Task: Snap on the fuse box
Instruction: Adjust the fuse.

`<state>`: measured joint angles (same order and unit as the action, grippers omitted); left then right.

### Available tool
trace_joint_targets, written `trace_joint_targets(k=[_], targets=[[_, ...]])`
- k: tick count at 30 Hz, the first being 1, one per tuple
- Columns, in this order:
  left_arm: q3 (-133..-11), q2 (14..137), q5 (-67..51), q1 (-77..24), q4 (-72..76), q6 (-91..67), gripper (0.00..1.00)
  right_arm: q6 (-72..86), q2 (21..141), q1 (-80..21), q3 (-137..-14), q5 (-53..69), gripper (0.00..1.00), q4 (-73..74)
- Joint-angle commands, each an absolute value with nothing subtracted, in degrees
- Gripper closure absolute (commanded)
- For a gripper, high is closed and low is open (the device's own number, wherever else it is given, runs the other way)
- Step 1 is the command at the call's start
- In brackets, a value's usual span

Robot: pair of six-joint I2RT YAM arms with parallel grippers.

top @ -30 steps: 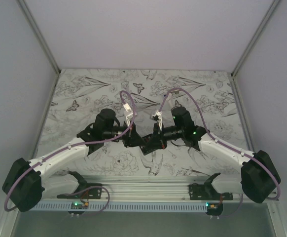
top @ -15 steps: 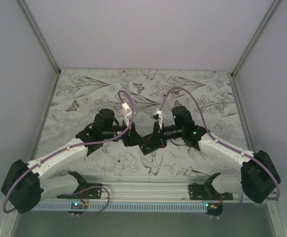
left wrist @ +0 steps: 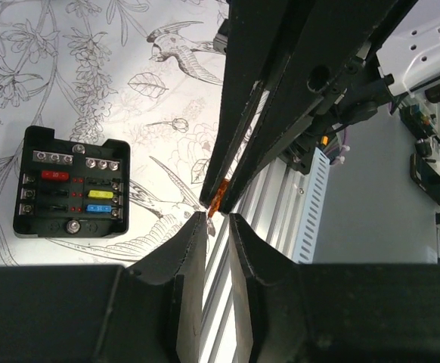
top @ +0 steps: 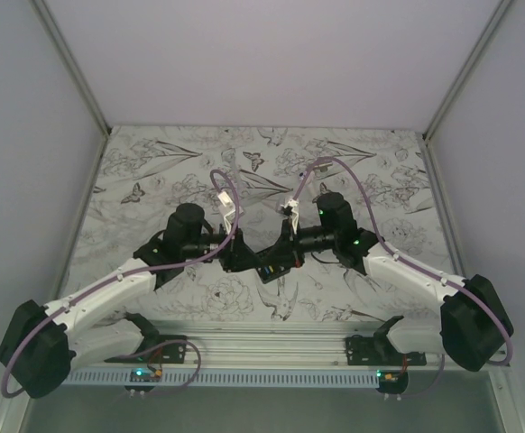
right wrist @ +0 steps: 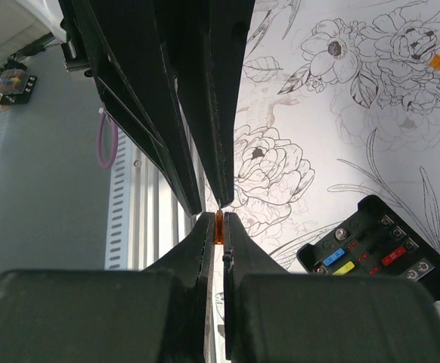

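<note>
White arm links (top: 109, 290), black joints (top: 188, 227), purple cables (top: 335, 171), green lights (top: 356, 241)

Red fuse (left wrist: 51, 175) in fuse box (left wrist: 35, 136): "10"

Soft, even light falls from above: the top view is bright but a little coarse, and the arms throw only faint shadows on the desk (top: 136, 171). In the 2 wrist views the left hand (left wrist: 212, 223) and right hand (right wrist: 220, 219) loom dark, underexposed and slightly soft. The fuse box (left wrist: 72, 184) and the orange piece (right wrist: 219, 228) at the right hand's tips are sharp, without glare.
</note>
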<state>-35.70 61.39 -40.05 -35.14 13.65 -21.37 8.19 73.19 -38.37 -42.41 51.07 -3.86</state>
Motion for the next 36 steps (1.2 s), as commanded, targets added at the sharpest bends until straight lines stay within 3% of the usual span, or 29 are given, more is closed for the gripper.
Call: trace_joint_targets(k=[1,12,30,36], targets=[[-35.53,61.15,-43.12,-34.72,14.5,-20.3,0.79,8.7,72.95,-37.89,-43.77,51.84,1.0,-6.75],[-36.66,62.23,-41.63,-34.71,14.5,-18.93,0.87,8.28,74.15,-37.91,-43.92,54.48,1.0,-6.65],[-37.94,64.1,-45.72,-35.11,14.28,-17.26,0.85,7.62,75.96,-37.89,-44.7,57.01,1.0,-7.09],[-38.73,64.89,-46.62,-35.91,14.25,-16.35,1.0,7.08,77.2,-37.92,-45.61,58.8,1.0,-6.97]])
